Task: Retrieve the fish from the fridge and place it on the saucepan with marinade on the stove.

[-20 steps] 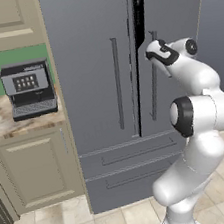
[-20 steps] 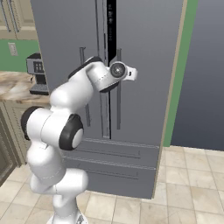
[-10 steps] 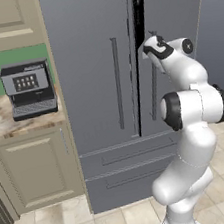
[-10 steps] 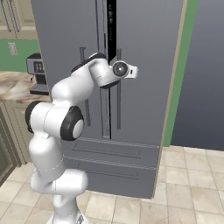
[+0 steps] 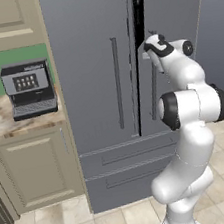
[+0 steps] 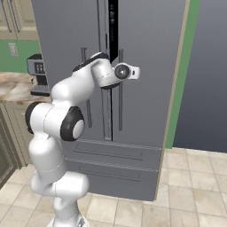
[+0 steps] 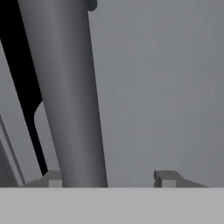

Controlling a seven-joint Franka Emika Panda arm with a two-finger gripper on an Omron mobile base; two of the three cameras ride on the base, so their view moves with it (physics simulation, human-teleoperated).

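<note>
Because the fish is shut away inside the fridge (image 5: 95,86), we reach our gripper (image 7: 107,179) around the right door's bar handle (image 7: 65,92). Its fingers sit on both sides with a gap, so nothing is pinched yet.

Your two base cameras look forward from behind the arm, left and right, both facing the fridge (image 5: 100,85) doors from mid distance. Your hand camera sits very close to the right door's handle (image 7: 70,96), looking along it.
</note>
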